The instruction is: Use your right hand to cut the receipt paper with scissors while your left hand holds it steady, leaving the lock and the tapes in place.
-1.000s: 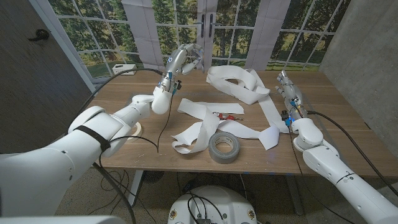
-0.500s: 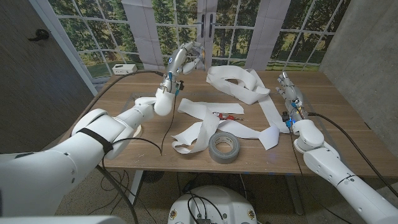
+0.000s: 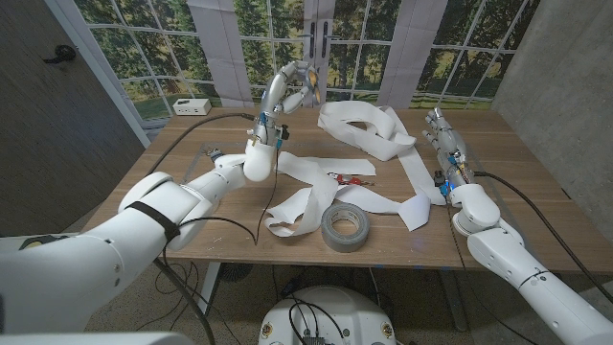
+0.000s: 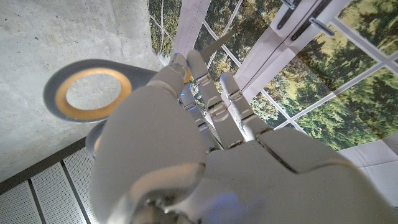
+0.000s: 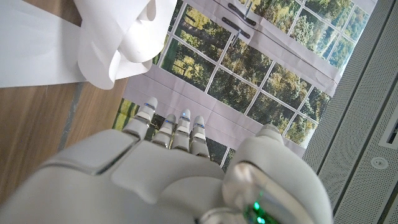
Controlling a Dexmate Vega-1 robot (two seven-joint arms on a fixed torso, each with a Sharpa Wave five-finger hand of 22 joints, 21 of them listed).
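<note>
The white receipt paper point(image 3: 316, 172) runs in a long loose strip across the table, piled in folds at the back point(image 3: 369, 129); the same pile point(image 5: 118, 37) shows in the right wrist view. My left hand point(image 3: 285, 94) is raised above the table's back middle part and grips the scissors point(image 3: 308, 80). Their grey handle with an orange inner ring point(image 4: 87, 93) shows past the fingers point(image 4: 211, 106). My right hand point(image 3: 442, 134) stands at the right end of the paper, fingers straight and apart, holding nothing. A small red and dark lock point(image 3: 345, 178) lies on the paper.
A grey tape roll point(image 3: 344, 227) sits near the front edge beside the paper. A pale tape roll point(image 3: 207, 199) lies half hidden by my left arm. A black cable point(image 3: 259, 196) hangs from the left wrist over the table. A white box point(image 3: 192, 103) stands on the table's back left corner.
My left arm has swung a little to the right and its hand has lifted slightly with the scissors. The right hand and the paper have not moved.
</note>
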